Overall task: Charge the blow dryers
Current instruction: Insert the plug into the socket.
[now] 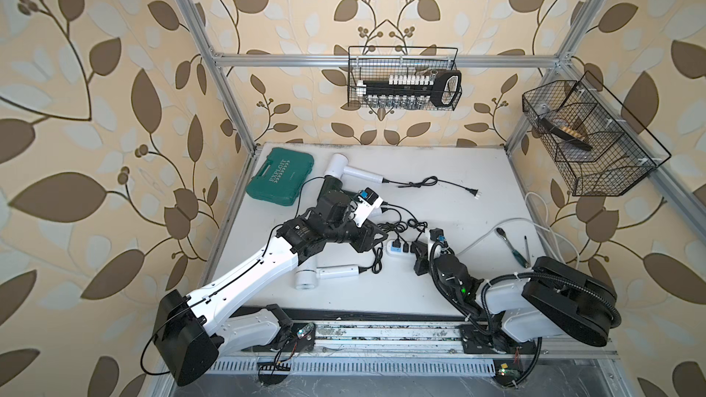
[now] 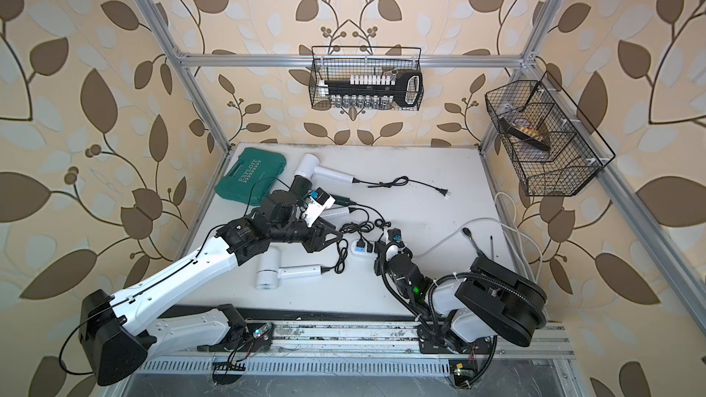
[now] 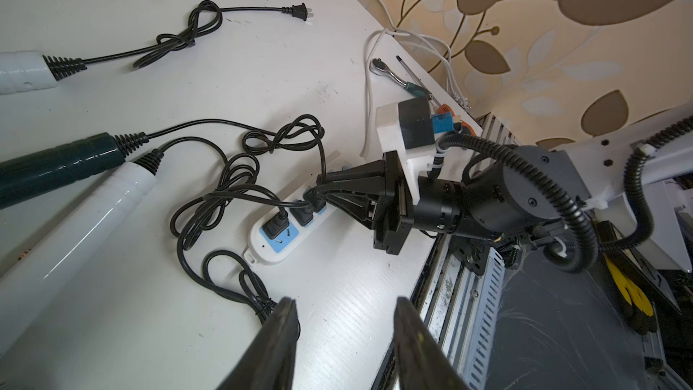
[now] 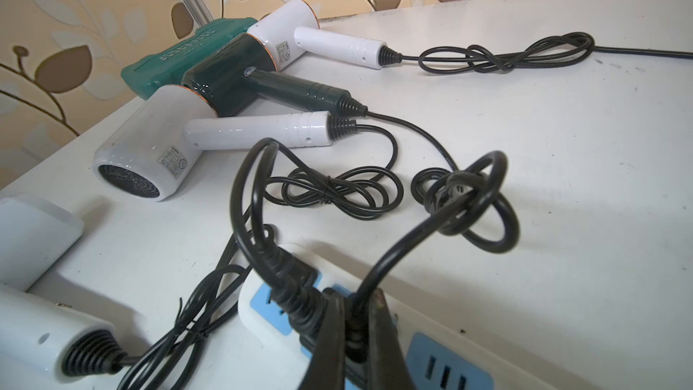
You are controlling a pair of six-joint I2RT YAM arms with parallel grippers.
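The right gripper point(image 3: 318, 192) is clenched on a black cord plug point(image 3: 318, 204) at the white plastic power strip with blue sockets point(image 3: 258, 253). The left gripper point(image 3: 345, 305) hangs released and empty. On the white tabletop point(image 1: 439, 280), the dark green blow dryer point(image 4: 232, 76) lies between the far white blow dryer point(image 4: 285, 28) and the middle white blow dryer point(image 4: 150, 144) (the near white blow dryer point(image 1: 309, 276) lies apart).
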